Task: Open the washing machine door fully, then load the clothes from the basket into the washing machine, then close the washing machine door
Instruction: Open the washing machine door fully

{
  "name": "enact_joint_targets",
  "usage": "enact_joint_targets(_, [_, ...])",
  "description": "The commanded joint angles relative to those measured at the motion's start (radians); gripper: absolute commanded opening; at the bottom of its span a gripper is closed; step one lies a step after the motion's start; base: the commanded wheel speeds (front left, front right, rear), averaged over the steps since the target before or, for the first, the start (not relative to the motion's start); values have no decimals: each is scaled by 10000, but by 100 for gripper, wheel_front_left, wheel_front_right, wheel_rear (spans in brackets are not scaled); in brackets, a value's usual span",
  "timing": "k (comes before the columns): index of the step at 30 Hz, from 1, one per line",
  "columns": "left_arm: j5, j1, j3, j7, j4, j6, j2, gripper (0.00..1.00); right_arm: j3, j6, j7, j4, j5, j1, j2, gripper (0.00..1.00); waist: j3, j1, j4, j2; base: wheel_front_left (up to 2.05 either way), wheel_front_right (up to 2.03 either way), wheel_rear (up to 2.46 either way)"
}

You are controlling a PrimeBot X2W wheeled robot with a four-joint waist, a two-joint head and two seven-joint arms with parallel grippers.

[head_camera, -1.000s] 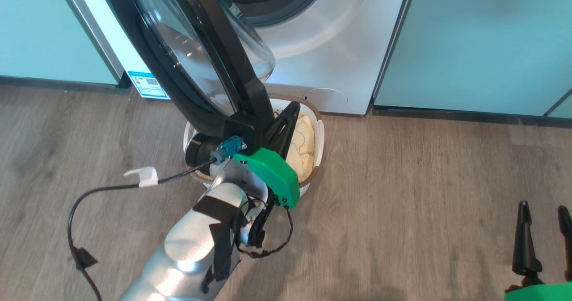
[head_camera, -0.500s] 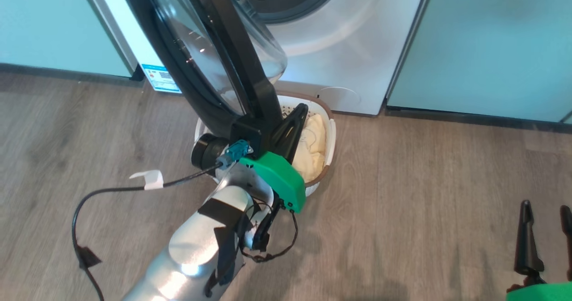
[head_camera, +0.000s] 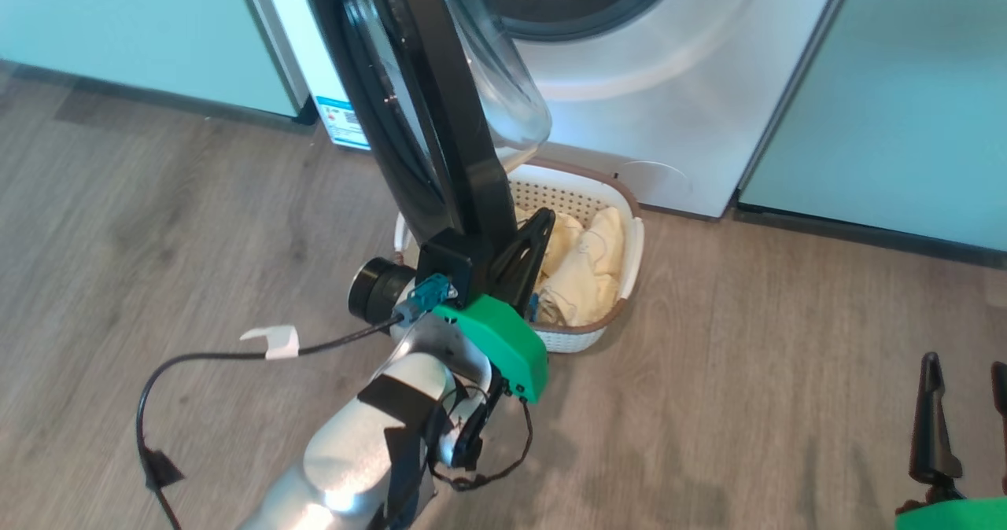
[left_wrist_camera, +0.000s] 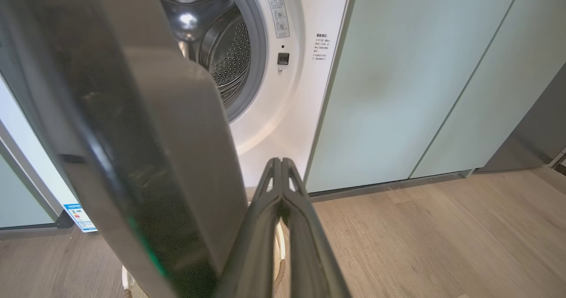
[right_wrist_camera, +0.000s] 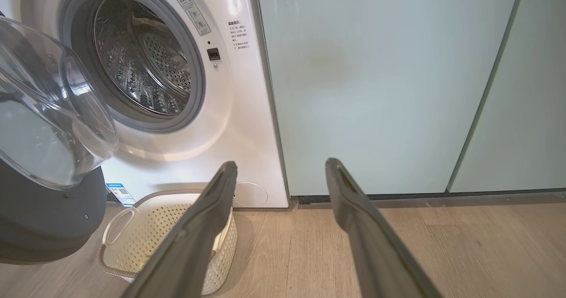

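Head view: we are seeing the washing machine (head_camera: 692,82) with its door (head_camera: 440,121) standing swung out toward us, black rim edge-on and glass bowl bulging to the right. The basket (head_camera: 629,255) is sitting on the wood floor (head_camera: 787,357) just in front of the machine, partly under the door's lower edge. The clothes (head_camera: 590,270) are lying inside it in a pale yellow heap. The left gripper (head_camera: 541,219) is hanging over the basket with its fingers pressed together and nothing between them. It is lying just beside the door's lower rim on the inner side, and we are not able to tell whether it is touching. A black cable (head_camera: 197,357) is trailing from that wrist. The right gripper (head_camera: 965,365) is hanging at lower right, well apart from the basket, with its fingers spread.

Left wrist view: we are looking along the closed fingers of the left gripper (left_wrist_camera: 279,163). The door (left_wrist_camera: 132,134) is looming just left of them, blurred, and the steel drum (left_wrist_camera: 221,46) is showing behind it. Mint cabinet panels (left_wrist_camera: 398,90) are standing to the right of the machine.

Right wrist view: the right gripper (right_wrist_camera: 281,163) is holding its fingers wide apart around nothing. We are noting the drum (right_wrist_camera: 141,63) standing exposed and the door's glass bowl (right_wrist_camera: 44,125) bulging at left. The basket (right_wrist_camera: 177,192) is sitting on the floor below, just behind the gripper's left finger.
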Motion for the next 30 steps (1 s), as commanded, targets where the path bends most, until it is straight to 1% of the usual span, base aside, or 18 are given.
enact_joint_targets(1, [-19,-142,458,-99,-325,179,359,0,164,-29,-93,-308,-55,-379,-160,100,-17,0,213,0,0,0,0])
enact_joint_targets(12, [12,693,400,-125,-1173,664,547,0,143,-29,-93,-308,-143,-281,-160,100,-84,0,1015,0,0,0,0])
enact_joint_targets(18, [31,1024,489,-79,-1467,907,758,0,126,-29,-93,-337,-162,-275,-160,100,-60,0,1335,0,0,0,0])
enact_joint_targets(30, [6,1799,1141,-195,-1970,1689,1359,0,114,-29,-93,-321,-209,-289,-160,100,-24,0,1832,0,0,0,0])
